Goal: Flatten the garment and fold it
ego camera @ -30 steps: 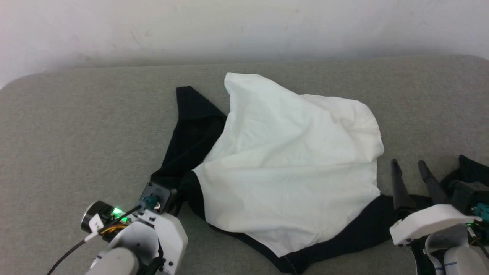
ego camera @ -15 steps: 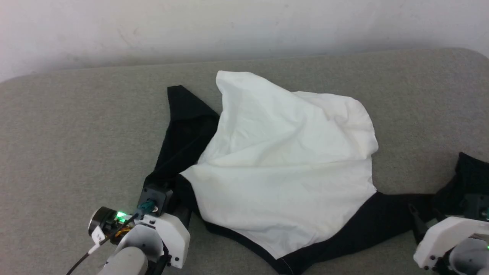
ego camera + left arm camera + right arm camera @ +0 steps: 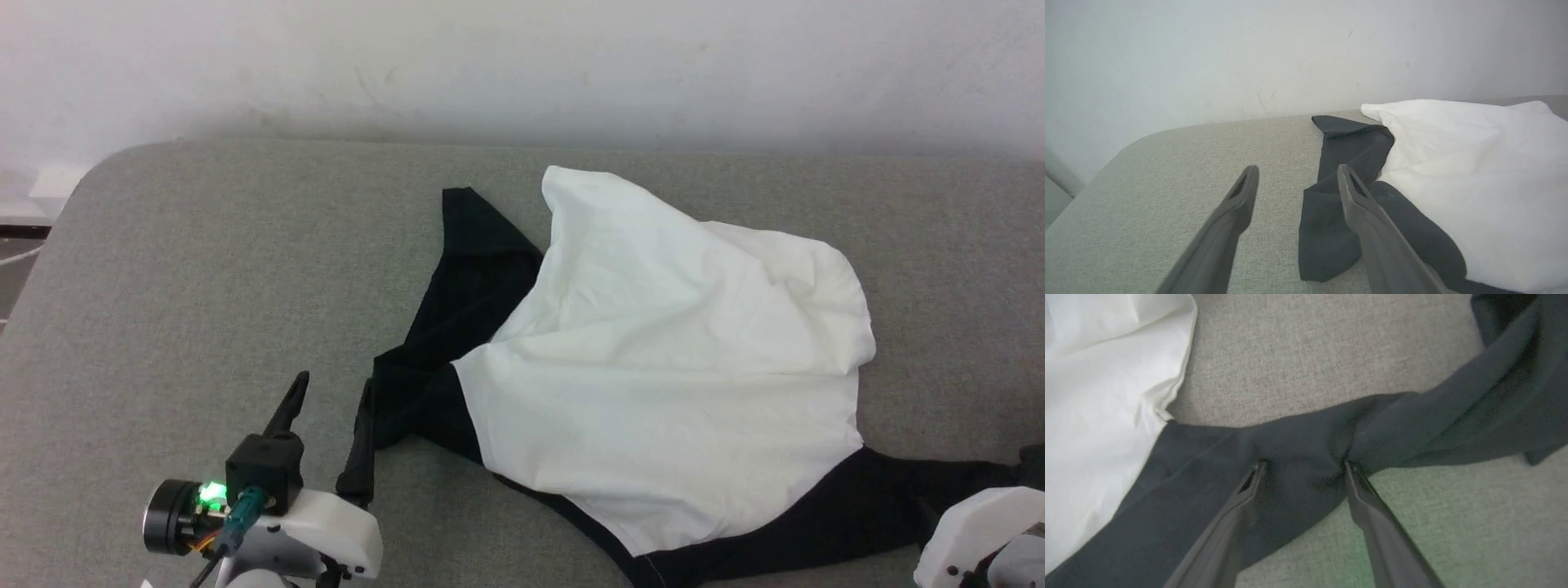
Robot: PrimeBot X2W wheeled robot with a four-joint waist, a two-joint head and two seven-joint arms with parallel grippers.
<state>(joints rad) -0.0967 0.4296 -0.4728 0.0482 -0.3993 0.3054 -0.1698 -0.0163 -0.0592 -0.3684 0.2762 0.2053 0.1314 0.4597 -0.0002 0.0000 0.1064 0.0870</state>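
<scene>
The garment lies crumpled on the grey padded surface, white body in the middle. One black sleeve is folded at its left, and the other black sleeve trails to the lower right. My left gripper stands open just left of the folded sleeve, with nothing between its fingers. The left wrist view shows that gripper with the sleeve beside its right finger. My right gripper is open, its tips pressed onto the twisted right sleeve, which lies between them.
A pale wall runs along the far side of the surface. The surface's rounded left corner drops off to the floor. Bare grey padding stretches left of the garment and behind it.
My left gripper has opened, let go of the black sleeve and drawn back from it. The right gripper has sunk toward the lower right edge. The head camera has shifted.
</scene>
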